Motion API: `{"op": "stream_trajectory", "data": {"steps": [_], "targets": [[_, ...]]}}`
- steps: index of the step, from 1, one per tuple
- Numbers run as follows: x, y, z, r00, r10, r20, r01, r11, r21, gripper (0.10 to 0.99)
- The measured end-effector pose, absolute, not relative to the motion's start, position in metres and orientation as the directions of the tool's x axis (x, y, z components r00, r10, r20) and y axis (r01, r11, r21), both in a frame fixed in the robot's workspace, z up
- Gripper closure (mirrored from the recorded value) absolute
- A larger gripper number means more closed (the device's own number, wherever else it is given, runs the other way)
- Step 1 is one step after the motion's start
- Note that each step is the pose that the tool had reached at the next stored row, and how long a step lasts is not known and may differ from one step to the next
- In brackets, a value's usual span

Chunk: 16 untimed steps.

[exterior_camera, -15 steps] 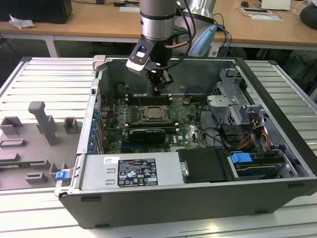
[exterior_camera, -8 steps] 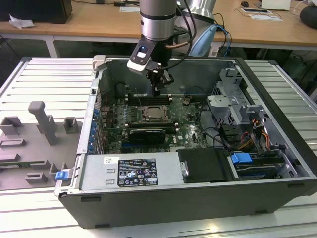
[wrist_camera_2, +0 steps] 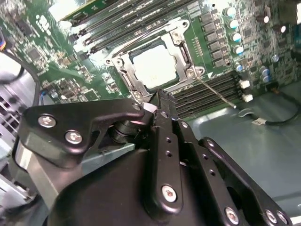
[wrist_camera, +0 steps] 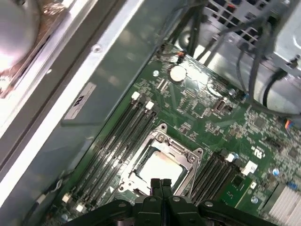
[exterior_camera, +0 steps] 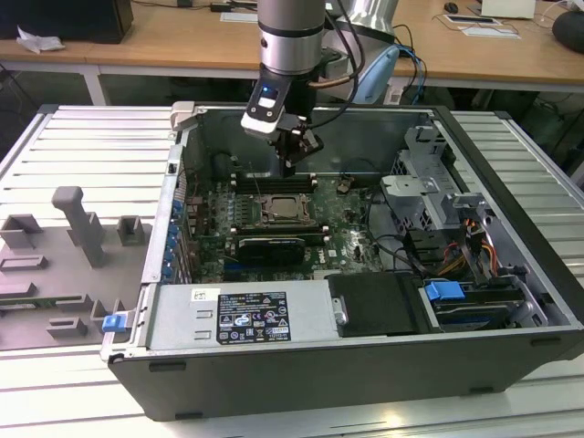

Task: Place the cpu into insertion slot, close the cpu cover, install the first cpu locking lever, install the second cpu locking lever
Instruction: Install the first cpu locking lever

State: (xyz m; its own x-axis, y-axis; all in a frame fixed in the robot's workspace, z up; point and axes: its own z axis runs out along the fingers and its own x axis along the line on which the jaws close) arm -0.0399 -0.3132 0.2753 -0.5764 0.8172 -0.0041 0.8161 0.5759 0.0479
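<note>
The cpu (exterior_camera: 286, 209) lies flat in the motherboard's socket, its pale metal top showing in both wrist views (wrist_camera_2: 153, 66) (wrist_camera: 160, 168). The cpu cover (wrist_camera_2: 181, 47), a silver frame (wrist_camera: 190, 162), lies down around it. A thin metal lever (wrist_camera_2: 217, 92) stands up off the board from one socket corner. My gripper (exterior_camera: 290, 168) hangs a little above the socket's far edge, over the memory slots. Its black fingers (wrist_camera: 160, 183) are shut together with nothing between them, tips (wrist_camera_2: 157, 98) pointing at the socket.
Inside the open case (exterior_camera: 511, 265) are memory slots (exterior_camera: 274, 179), a long black card (exterior_camera: 272, 247), a drive cage (exterior_camera: 429, 196) and cables (exterior_camera: 456, 251) at the exterior view's right. A grey fixture tray (exterior_camera: 64, 265) lies at its left.
</note>
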Motion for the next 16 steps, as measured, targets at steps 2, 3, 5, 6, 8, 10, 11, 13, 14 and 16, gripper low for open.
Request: {"op": "stream_trajectory", "data": {"steps": [2,3,5,6,8,10,11,13,14,16], "targets": [[-0.0399,-0.3132,0.2753,-0.613,0.790,-0.004,0.789,0.612,0.048,0.984],[-0.0399,-0.3132,0.2753,-0.623,0.782,-0.004,0.781,0.623,0.048,0.984],[-0.0399,-0.3132,0.2753,-0.644,0.765,-0.004,0.764,0.643,0.048,0.984],[-0.0399,-0.3132,0.2753,-0.653,0.757,-0.004,0.756,0.653,0.048,0.984],[-0.0399,-0.3132,0.2753,-0.666,0.746,-0.004,0.745,0.666,0.048,0.984],[-0.0399,-0.3132,0.2753,-0.677,0.736,-0.004,0.735,0.677,0.048,0.984],[-0.0399,-0.3132,0.2753,-0.683,0.730,-0.004,0.730,0.682,0.048,0.984],[-0.0399,-0.3132,0.2754,-0.693,0.721,-0.004,0.720,0.692,0.048,0.984],[-0.0399,-0.3132,0.2753,-0.702,0.712,-0.004,0.711,0.701,0.048,0.984],[-0.0399,-0.3132,0.2753,-0.713,0.701,-0.004,0.700,0.713,0.048,0.984]]}}
